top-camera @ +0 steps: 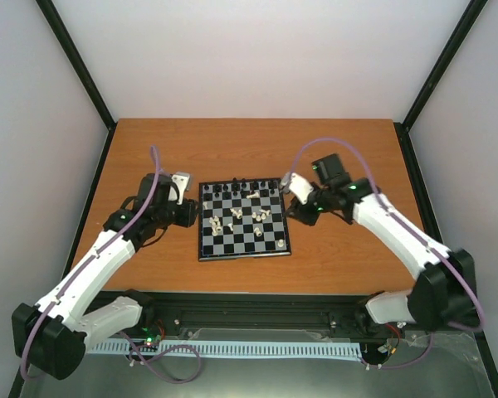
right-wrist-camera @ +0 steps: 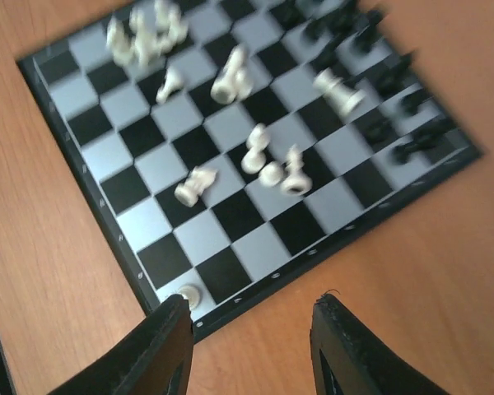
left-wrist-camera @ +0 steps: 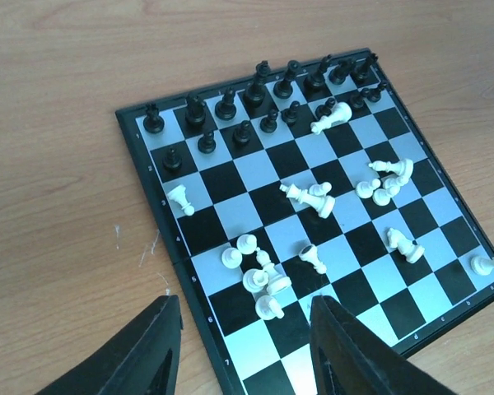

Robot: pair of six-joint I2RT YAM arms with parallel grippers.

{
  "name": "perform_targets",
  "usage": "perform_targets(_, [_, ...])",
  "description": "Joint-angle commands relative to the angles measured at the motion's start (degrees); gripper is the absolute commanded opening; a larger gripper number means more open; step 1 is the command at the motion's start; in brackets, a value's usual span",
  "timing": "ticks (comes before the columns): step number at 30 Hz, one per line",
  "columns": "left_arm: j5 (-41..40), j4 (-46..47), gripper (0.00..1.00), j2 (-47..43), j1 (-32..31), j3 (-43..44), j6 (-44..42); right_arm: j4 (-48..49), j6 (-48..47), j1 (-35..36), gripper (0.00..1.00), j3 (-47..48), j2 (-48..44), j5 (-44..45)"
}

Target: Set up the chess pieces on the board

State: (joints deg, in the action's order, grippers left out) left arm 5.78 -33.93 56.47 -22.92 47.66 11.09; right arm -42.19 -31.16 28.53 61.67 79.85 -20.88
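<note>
The board [top-camera: 244,256] lies in the middle of the wooden table. Black chess pieces [top-camera: 245,184] stand in two rows along its far edge, upright in the left wrist view [left-wrist-camera: 255,95]. Cream-white chess pieces [top-camera: 235,217] are scattered over the middle squares, several lying on their sides [left-wrist-camera: 259,276]. One white pawn [right-wrist-camera: 187,295] stands on a near corner square. My left gripper [left-wrist-camera: 245,329] hovers open over the board's left edge, nothing between its fingers. My right gripper [right-wrist-camera: 251,325] is open and empty just outside the board's right rim [right-wrist-camera: 313,263]; that view is blurred.
Bare wood [top-camera: 349,249] surrounds the board on all sides. Black frame posts [top-camera: 83,215] and pale walls close in the table at the left, right and back. A black rail [top-camera: 257,315] with the arm bases runs along the near edge.
</note>
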Motion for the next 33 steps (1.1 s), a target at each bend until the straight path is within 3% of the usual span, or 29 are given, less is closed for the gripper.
perform_targets(1, [-0.8,-0.9,0.45,3.3,-0.3,3.0,2.3,0.1,5.6,-7.4,0.4,0.6,-8.1,-11.4])
perform_targets(4, [-1.7,-3.8,0.42,7.2,-0.4,4.4,4.5,1.5,6.6,-12.1,0.4,-3.1,-14.2,-15.7])
perform_targets(8, [-3.6,-6.0,0.41,11.3,-3.0,5.9,6.7,6.8,6.6,-14.3,0.44,-10.0,-21.2,-13.9])
perform_targets(11, [-5.7,-7.0,0.4,15.6,-8.0,7.6,8.8,6.9,6.1,-14.4,0.44,-10.3,-21.0,-12.3])
perform_targets(15, [-14.6,-7.3,0.39,21.9,-13.5,9.1,13.2,6.3,5.2,-14.4,0.44,-10.7,-19.4,-15.2])
perform_targets(22, [-22.3,-7.1,0.43,27.9,-15.4,10.5,18.7,5.7,4.0,-14.4,0.44,-10.5,-18.7,-16.2])
perform_targets(29, [-15.8,-5.2,0.38,29.8,-15.4,9.5,19.5,5.5,3.3,-14.4,0.44,-10.6,-18.9,-16.2])
perform_targets(33, [-16.4,-5.1,0.33,31.3,-15.4,9.7,18.9,5.1,2.8,-14.4,0.44,-10.5,-18.3,-16.0])
